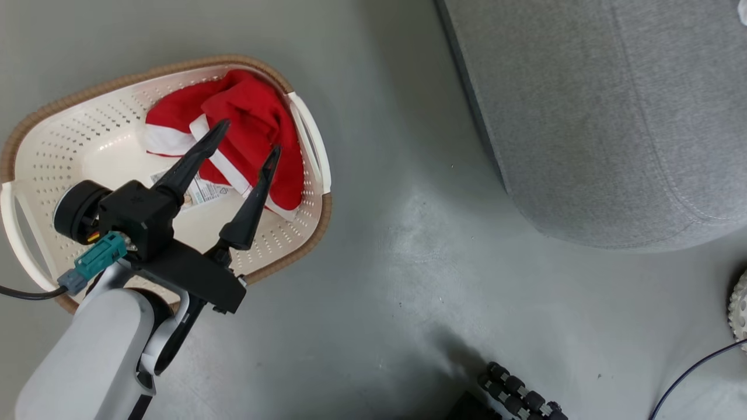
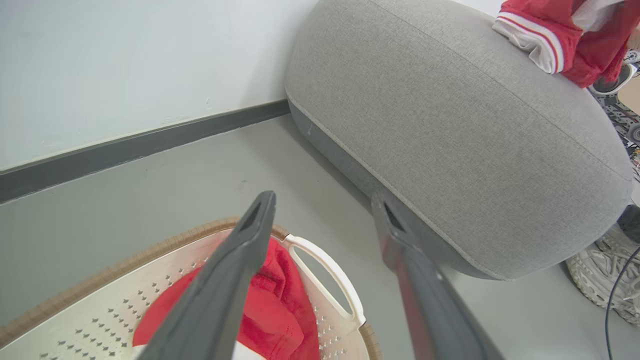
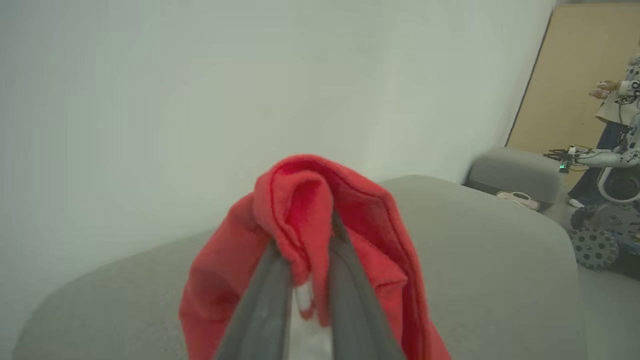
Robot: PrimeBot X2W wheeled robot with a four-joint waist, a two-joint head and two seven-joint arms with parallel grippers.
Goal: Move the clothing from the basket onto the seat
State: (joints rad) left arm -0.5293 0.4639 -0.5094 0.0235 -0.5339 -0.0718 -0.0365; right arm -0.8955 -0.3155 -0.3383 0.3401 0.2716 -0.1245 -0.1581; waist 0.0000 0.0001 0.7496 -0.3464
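One red garment (image 1: 257, 122) with white trim was seen lying in the basket (image 1: 64, 146). It was bunched against the wall nearest the seat (image 1: 613, 116), with a paper sticker (image 1: 204, 189) on the basket's bottom just beside it. The basket was set on the grey floor (image 1: 408, 262), apart from the seat. The left tool (image 1: 250, 136) was held above the basket, its fingers spread wide with nothing between them. A second red garment (image 2: 565, 35), striped white, was shown by the left wrist view at the top of the seat. In the right wrist view, the right tool (image 3: 307, 252) was clamped on a fold of that garment above the seat cushion, with a pale wall (image 3: 150, 100) behind. A person (image 3: 617, 100) was seen far off at that view's right edge.
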